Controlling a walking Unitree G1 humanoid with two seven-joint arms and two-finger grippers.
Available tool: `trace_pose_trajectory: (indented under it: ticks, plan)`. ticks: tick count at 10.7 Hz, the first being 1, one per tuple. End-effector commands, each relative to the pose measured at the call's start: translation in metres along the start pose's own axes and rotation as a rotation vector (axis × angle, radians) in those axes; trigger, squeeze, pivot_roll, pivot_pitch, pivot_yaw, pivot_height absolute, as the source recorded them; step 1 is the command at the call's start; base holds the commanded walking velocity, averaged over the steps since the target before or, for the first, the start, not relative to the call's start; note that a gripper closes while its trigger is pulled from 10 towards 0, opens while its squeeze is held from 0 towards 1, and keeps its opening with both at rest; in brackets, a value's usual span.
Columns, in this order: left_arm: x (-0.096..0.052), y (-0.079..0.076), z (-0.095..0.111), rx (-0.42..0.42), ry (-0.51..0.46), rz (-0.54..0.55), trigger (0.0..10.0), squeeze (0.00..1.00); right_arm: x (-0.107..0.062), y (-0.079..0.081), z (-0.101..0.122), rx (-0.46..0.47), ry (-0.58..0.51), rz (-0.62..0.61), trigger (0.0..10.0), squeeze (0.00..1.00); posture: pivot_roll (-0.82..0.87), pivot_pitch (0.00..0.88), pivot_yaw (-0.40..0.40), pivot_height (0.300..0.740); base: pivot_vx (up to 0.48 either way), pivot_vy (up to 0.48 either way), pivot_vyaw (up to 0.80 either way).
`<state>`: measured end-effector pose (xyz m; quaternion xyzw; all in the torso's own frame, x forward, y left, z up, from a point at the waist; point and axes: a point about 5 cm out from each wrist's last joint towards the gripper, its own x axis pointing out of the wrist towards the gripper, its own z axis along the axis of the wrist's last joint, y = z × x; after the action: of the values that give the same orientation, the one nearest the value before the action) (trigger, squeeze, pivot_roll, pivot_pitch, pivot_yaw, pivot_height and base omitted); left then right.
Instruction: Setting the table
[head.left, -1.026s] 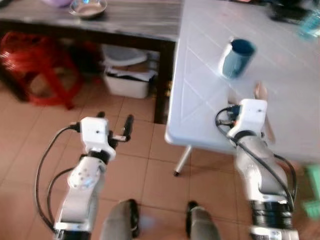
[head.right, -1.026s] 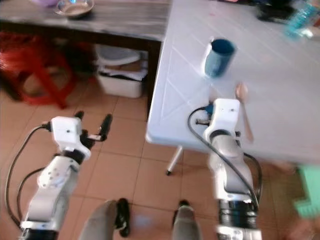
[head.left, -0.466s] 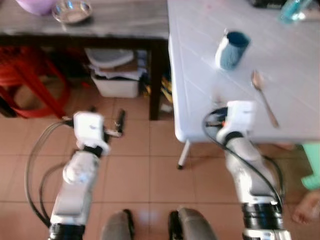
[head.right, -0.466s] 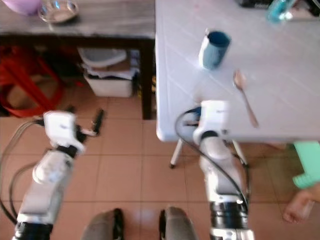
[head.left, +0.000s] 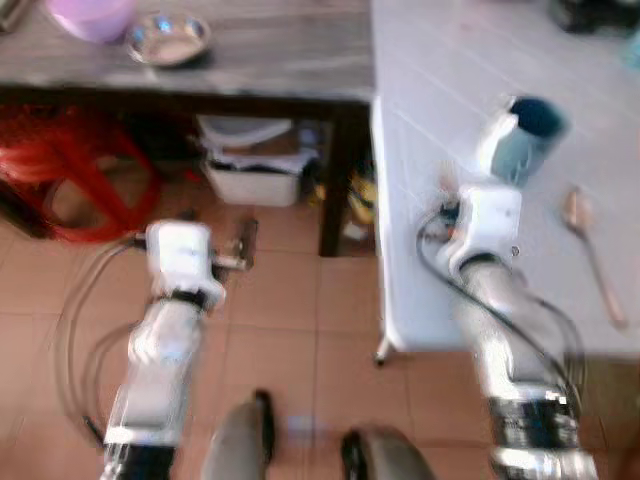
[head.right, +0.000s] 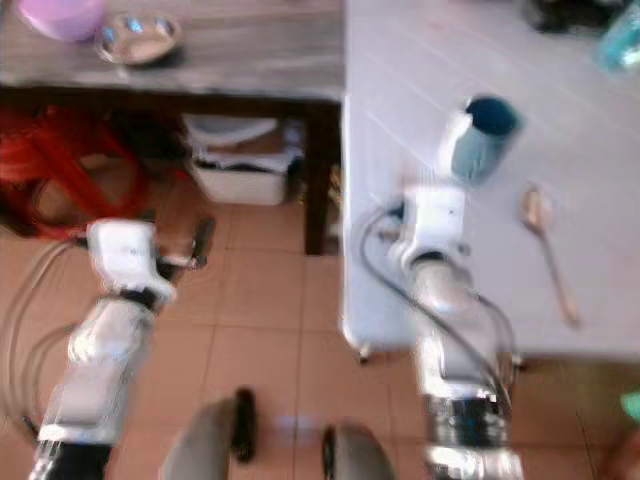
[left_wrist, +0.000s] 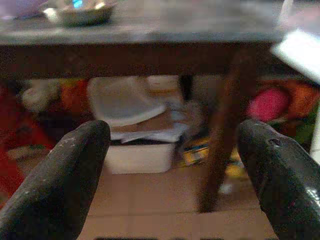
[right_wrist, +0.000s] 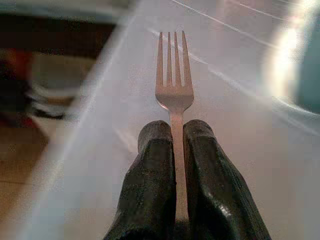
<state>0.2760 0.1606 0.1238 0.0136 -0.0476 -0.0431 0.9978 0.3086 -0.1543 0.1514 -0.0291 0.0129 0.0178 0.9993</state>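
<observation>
Fork (right_wrist: 174, 90) sits pinched by its handle between the two closed fingers (right_wrist: 150, 175) of the right gripper (right_wrist: 174, 145), tines pointing forward over the white table (head.left: 440, 120). From the head views the right arm reaches over the table's near left part, its wrist just this side of the blue mug (head.left: 525, 135). A spoon (head.left: 592, 255) lies on the table to the right of that arm, near the front edge and apart from the mug.

The left gripper (left_wrist: 172, 165) is out over the tiled floor (head.left: 290, 320), its fingers spread wide and holding nothing; it faces the dark side table (head.left: 260, 45), which carries a metal bowl (head.left: 168, 38) and a purple bowl (head.left: 92, 15), with a white bin (head.left: 255, 170) and a red stool (head.left: 70, 170) beneath.

The step in hand looks like carrying the fork to its place. The frames are blurred, which suggests the robot is on the move, so the setting-down has probably not begun. The next move calls for carrying the fork away from the spoon and mug, toward the dark side table, keeping clear of the mug's side, and only then parting the fingers. With the grip so narrow on a thin handle, the fork may swivel if it touches down tines first.
</observation>
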Motion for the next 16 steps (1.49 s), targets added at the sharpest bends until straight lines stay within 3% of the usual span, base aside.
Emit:
trace_pose_trajectory:
  ticks: [1, 9, 16]
  plan:
    - [-0.002, -0.002, -0.001, 0.002, 0.003, 0.001, 10.0, 0.0, -0.004, -0.005, -0.015, -0.01, 0.06, -0.011, 10.0, 0.0, -0.03, 0.237, -0.014, 0.74, 0.0, 0.48, 0.0]
    - [-0.002, -0.008, 0.001, 0.038, -0.013, -0.029, 10.0, 0.0, -0.004, -0.001, -0.011, -0.029, 0.015, -0.003, 10.0, 0.0, -0.03, 0.236, -0.01, 0.74, 0.073, 0.452, 0.0]
    - [-0.001, -0.019, 0.006, 0.01, -0.046, -0.064, 10.0, 0.0, -0.003, 0.0, -0.003, -0.019, -0.053, -0.021, 10.0, 0.0, -0.03, 0.234, -0.008, 0.74, 0.477, 0.0, 0.0]
